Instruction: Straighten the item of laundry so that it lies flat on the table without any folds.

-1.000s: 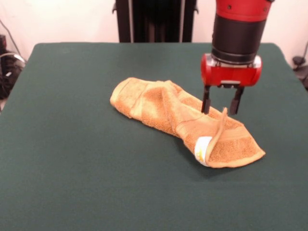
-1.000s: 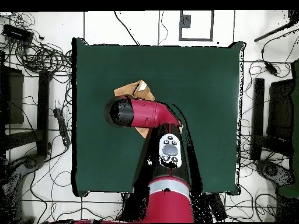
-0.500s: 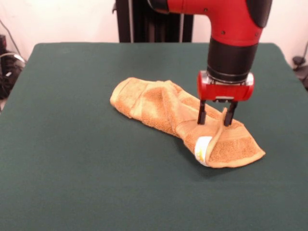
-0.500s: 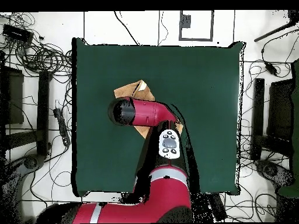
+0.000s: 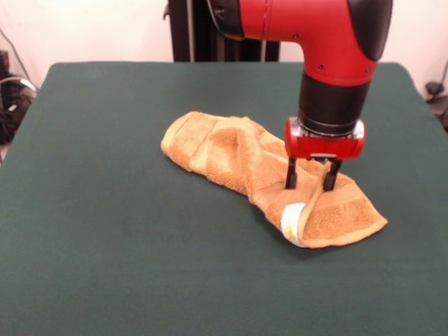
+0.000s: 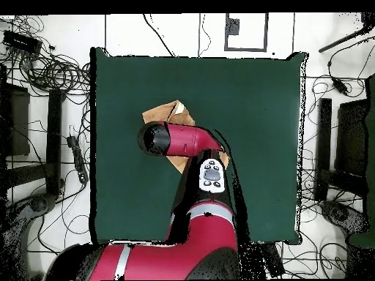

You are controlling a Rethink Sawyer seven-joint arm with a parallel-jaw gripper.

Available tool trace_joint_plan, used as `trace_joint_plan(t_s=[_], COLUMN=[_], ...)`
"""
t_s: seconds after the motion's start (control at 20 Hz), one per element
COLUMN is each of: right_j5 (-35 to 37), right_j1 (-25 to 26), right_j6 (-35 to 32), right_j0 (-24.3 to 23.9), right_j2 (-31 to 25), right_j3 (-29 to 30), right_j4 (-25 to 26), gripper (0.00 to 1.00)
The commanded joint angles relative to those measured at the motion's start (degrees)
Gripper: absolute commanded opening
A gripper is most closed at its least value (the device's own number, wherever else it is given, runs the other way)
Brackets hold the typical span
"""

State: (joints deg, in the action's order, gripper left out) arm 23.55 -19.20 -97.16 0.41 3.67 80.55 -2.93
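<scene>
A golden-orange terry towel [image 5: 266,175] is lying crumpled in soft folds on the green cloth bench [image 5: 105,245], white tag [image 5: 292,220] showing. The arm is reaching straight down, its gripper [image 5: 309,183] fingers [image 5: 290,176] spread apart, pressing into a raised fold.

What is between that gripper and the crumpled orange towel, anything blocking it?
Nothing visible. The gripper is open, with its tips down on the towel at a raised fold near the white tag; only green table lies around.

A: any readable text in either view?
B: none. white tag [image 5: 293,221] on the towel [image 5: 231,150] has a yellowish mark, illegible. arm's button panel [image 6: 212,175]: no legible labels.
</scene>
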Motion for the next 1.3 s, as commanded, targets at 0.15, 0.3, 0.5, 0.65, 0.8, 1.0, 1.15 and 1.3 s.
trace_joint_plan(t_s=[0.15,0.3,0.5,0.65,0.8,1.0,1.15,1.3], right_j5=[1.82,1.79,2.84,3.20,3.45,4.10,4.17,6.11], right_j1=[1.03,0.11,0.21,0.28,0.44,0.61,0.75,0.88], right_j6=[-11.20,-11.73,-11.55,-11.61,-11.60,-11.61,-12.36,-11.65], right_j0=[1.49,2.24,2.65,2.87,3.19,3.56,4.00,4.12], right_j2=[-3.05,-2.77,-2.53,-2.35,-2.18,-2.01,-1.67,-1.61], right_j3=[-1.56,-0.15,-0.58,-0.83,-1.23,-1.86,-2.35,-3.83], right_j4=[-2.89,-2.81,-2.77,-2.81,-2.76,-2.80,-3.18,-3.05], gripper=[1.00,1.00,1.00,0.00,0.00,0.00,0.00,0.00])
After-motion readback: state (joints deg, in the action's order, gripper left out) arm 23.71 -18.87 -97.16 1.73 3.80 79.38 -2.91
